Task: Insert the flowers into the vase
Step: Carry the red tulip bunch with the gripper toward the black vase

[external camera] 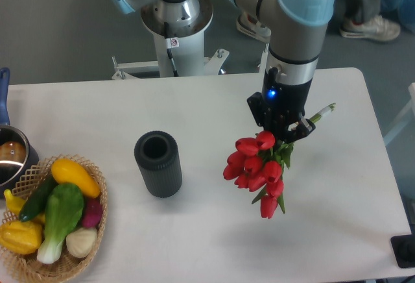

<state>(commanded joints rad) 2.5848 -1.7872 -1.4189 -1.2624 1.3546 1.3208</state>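
Hand grips the flowers — well apart from the vase.

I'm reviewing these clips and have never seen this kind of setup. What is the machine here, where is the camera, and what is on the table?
One picture, taken by a fixed camera looking down at a white table. The grey and blue machine is a robot arm; at its tip is a two-finger gripper, shut on the stems of the flowers, red tulips held above the table. To their left stands the vase, dark, ribbed, upright and empty. At the lower left sits a wicker basket of vegetables, with a metal pot at the edge.
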